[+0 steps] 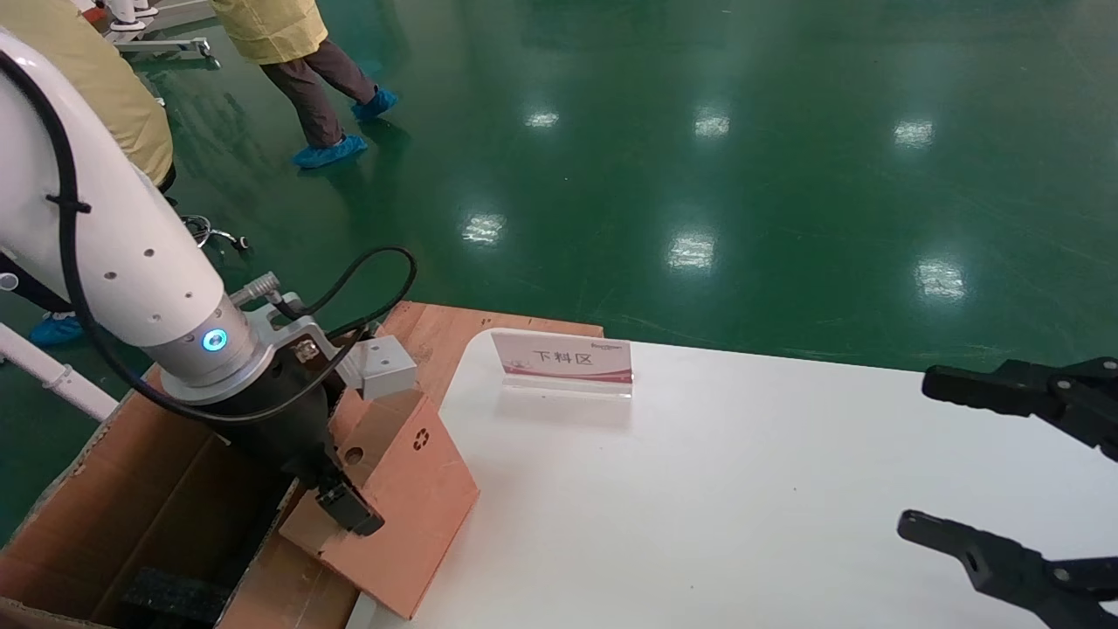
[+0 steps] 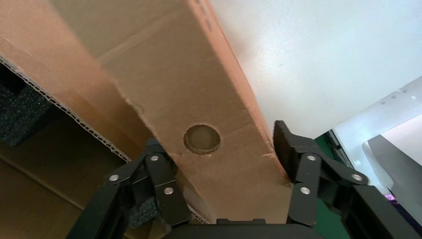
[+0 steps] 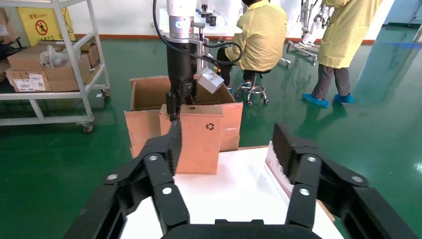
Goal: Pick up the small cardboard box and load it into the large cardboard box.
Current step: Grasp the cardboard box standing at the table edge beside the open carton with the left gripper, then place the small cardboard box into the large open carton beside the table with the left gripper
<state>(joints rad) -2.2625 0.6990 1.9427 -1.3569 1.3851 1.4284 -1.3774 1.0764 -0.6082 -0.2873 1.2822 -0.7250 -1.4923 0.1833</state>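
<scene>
The right hand (image 1: 987, 467) hangs over the near right part of the white table (image 1: 742, 489), its two black fingers spread wide with nothing between them. Farther over, at the table's left edge, the open left hand (image 1: 336, 489) straddles the small cardboard box (image 1: 406, 502) from above; the left wrist view shows one finger (image 2: 298, 164) on each side of the box's top face, beside its round hole (image 2: 202, 138). The small cardboard box stands upright on the table, its recycling-marked face turned toward the table; part of it overhangs the table edge, beside the large cardboard box (image 1: 148, 515). That carton stands open on the floor to the left of the table, flaps up, with black foam (image 1: 166, 594) visible inside. Beyond it, a small sign (image 1: 563, 360) with printed characters stands at the table's far edge. Farthest off, two people in yellow gowns (image 3: 298, 35) occupy the green floor (image 1: 699, 131).
</scene>
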